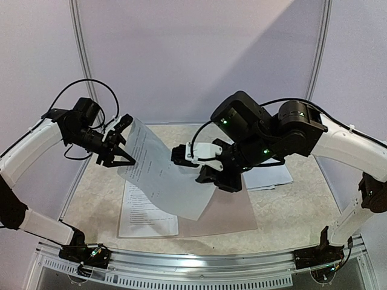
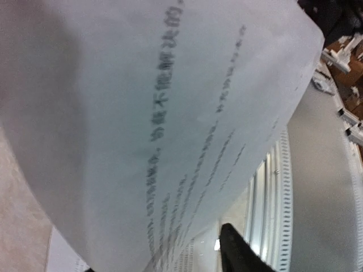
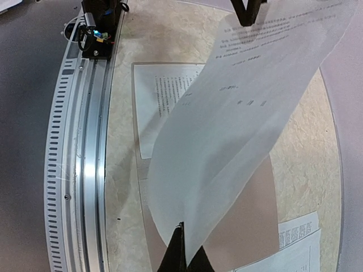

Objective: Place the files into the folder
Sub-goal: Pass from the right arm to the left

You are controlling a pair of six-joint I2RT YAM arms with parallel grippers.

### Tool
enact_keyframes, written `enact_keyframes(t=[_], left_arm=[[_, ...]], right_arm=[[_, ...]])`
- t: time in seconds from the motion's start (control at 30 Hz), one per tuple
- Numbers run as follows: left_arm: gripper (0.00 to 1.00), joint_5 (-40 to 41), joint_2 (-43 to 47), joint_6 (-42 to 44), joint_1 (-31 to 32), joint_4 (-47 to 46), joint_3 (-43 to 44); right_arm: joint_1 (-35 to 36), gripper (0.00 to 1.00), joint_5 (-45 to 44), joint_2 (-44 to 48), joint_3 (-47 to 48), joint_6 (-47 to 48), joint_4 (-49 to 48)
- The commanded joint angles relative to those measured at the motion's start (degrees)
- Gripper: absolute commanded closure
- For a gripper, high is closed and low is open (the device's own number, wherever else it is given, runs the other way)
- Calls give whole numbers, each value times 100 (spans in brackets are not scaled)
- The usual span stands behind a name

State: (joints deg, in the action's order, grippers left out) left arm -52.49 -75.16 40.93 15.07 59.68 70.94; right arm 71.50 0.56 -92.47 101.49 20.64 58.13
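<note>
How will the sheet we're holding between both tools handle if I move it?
Likely floppy: the sheet bows in a curve between the left tool and right tool. Probably very light, since edge pinches carry it. A released edge would likely droop toward the folder.

The view from above is lit softly and evenly, and a slanted shadow is seen on the back wall (image 1: 181, 48) above the lifted sheet (image 1: 163, 175). In the left wrist view the sheet's print is blurred and its left side is darkened. In the right wrist view, glare is seen on the metal rail (image 3: 85, 170) left of the sheet, and the rail is curved by the lens.
</note>
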Motion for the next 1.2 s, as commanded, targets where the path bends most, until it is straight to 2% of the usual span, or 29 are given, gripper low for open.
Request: enact_keyframes(t=[0.0, 0.03, 0.07, 0.2, 0.23, 0.27, 0.3, 0.33, 0.43, 0.47, 0.77, 0.87, 1.0, 1.1, 1.17], left_arm=[[83, -600, 220, 353, -35, 739, 211], [97, -574, 311, 322, -31, 738, 210], [100, -526, 389, 277, -35, 734, 210], [100, -149, 713, 123, -26, 670, 153], [100, -37, 789, 115, -16, 679, 149], [100, 98, 832, 147, 5, 739, 172], [100, 305, 847, 198, 50, 834, 227], [100, 476, 838, 275, 109, 961, 287], [100, 1109, 827, 426, 436, 1277, 443], [100, 1254, 827, 478, 539, 1360, 480], [100, 1570, 768, 322, 906, 1428, 775], [100, 1563, 766, 294, 943, 1408, 773], [100, 1477, 777, 495, 963, 1610, 781], [100, 1468, 815, 661, 963, 1795, 803], [100, 1503, 833, 710, 964, 1865, 815]], right_arm=[[-4, 100, -168, 154, -158, -86, -162], [-11, 100, -235, 158, -186, -91, -181], [-9, 100, -266, 159, -208, -102, -195], [-26, 99, -432, 190, -288, -200, -256], [-31, 88, -578, 210, -319, -273, -291], [-38, 70, -771, 222, -349, -329, -345], [-64, 47, -971, 228, -390, -396, -390], [-95, 31, -1114, 229, -408, -428, -442], [-280, 3, -1022, 137, -216, -533, -537], [-320, 1, -940, 68, -114, -578, -594], [-366, 1, -119, -855, 511, -942, -1259], [-376, 4, 49, -1124, 535, -1097, -1463], [-488, 18, 290, -1220, 365, -1148, -1880], [-721, 24, 755, -1157, 162, -1127, -2173], [-837, 36, 1065, -1090, 61, -1091, -2316]])
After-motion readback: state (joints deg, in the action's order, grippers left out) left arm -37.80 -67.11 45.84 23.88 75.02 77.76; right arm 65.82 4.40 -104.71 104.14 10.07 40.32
